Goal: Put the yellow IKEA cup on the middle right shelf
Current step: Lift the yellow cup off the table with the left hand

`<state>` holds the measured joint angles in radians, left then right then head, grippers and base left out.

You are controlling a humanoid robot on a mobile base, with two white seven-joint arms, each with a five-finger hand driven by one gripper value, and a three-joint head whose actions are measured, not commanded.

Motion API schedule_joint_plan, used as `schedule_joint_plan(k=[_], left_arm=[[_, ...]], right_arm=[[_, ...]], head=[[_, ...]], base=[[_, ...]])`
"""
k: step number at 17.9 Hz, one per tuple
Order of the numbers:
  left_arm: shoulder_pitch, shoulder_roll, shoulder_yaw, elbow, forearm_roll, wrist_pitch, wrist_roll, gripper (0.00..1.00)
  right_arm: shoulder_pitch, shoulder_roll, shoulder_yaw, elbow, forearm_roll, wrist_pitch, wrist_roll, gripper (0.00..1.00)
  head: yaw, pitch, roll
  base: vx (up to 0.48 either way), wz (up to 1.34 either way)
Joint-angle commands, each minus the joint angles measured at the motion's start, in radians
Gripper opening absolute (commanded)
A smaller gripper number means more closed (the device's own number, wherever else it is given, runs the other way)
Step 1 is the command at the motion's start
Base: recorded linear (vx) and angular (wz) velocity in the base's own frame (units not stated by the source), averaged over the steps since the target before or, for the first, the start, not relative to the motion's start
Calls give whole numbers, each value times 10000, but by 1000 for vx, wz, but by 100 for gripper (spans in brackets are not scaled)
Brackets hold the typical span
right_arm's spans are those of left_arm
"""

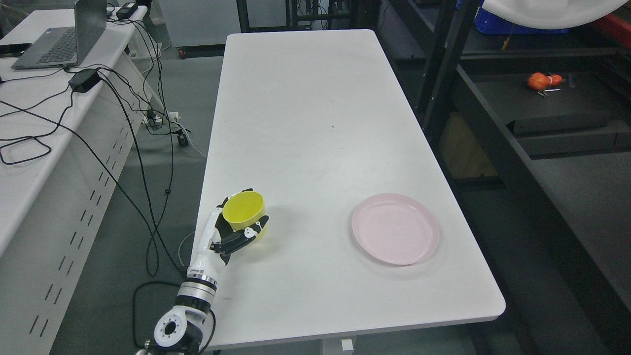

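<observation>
— While wrapped by the left hand [231,235], fingers curled round it, where sits the yellow cup [244,212]?
— Upright, table's [315,123] near-left corner; shelf [567,118] off toward two o'clock.

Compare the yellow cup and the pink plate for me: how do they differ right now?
The yellow cup is tall-walled and deep; the pink plate is shallow and much wider. The cup sits near the table's left edge with the left hand wrapped around it; the plate lies free toward the right edge, nothing touching it. Both are plain, single-coloured, open side up and look empty.
</observation>
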<state>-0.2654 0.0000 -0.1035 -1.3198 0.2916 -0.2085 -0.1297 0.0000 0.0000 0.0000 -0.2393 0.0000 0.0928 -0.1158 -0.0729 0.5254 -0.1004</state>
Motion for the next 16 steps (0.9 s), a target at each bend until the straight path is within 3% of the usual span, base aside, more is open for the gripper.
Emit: schedule_joint_plan(k=[1,4,16], left_arm=[[751,175,100,-3916,488,-353,-38,0],[798,175,130,-4441,489,-461,-53,0],[1411,175,161,-4412,520,-661,-53,1]], right_arm=[[138,-175,169,0,-245,8,-8,99],[138,-175,169,0,-245,8,-8,99],[138,-175,169,0,-245,8,-8,99]], head=[[0,0,0],[0,0,0],[0,0,0]], base=[[0,0],[0,0],[-64,8]])
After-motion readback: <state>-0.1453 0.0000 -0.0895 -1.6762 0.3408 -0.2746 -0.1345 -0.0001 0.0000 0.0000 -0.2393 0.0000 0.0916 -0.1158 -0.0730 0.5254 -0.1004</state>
